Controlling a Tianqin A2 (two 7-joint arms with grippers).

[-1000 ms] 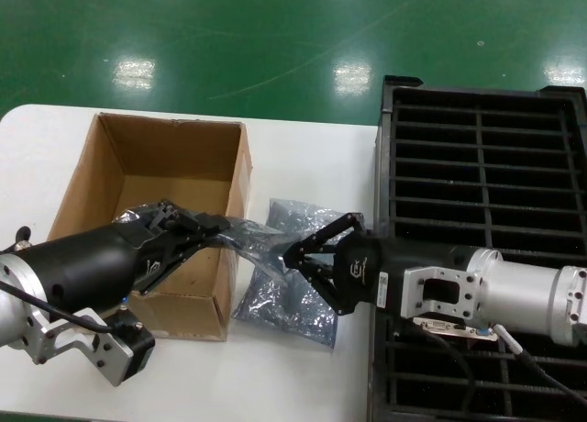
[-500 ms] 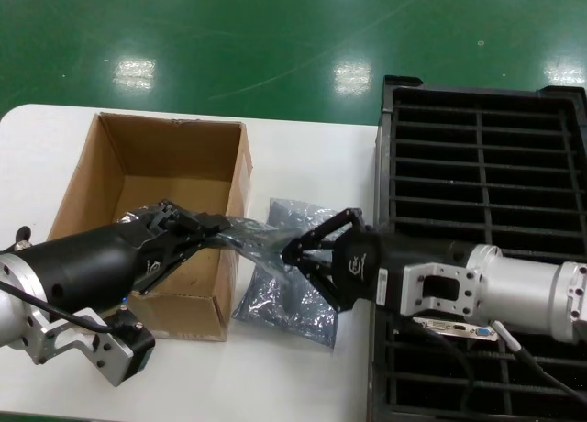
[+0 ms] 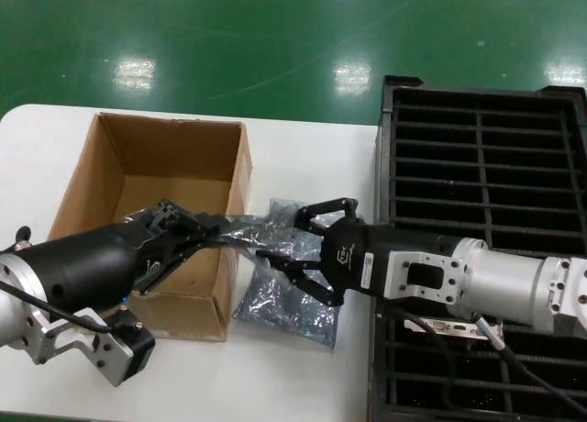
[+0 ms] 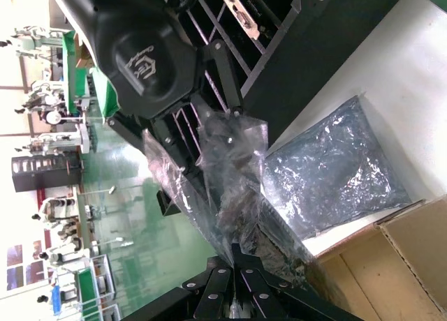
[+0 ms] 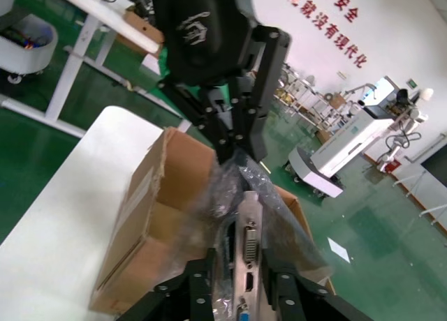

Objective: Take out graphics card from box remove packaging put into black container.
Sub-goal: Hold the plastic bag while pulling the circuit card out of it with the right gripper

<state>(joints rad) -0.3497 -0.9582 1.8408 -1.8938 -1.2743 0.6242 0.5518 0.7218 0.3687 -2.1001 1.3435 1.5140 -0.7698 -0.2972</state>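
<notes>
Overhead lamps light the scene brightly, leaving white glare patches on the green floor (image 3: 353, 76). The table (image 3: 303, 147) looks evenly lit, with soft shadows beside the box (image 3: 156, 220). The bag (image 4: 335, 171) glints with crinkly highlights. The left wrist view is blown out at its far edge.

I see a brown box (image 3: 156, 179), a shiny grey bag (image 3: 289, 303), a black slotted tray (image 3: 481, 165), and a white desk (image 3: 303, 156).
</notes>
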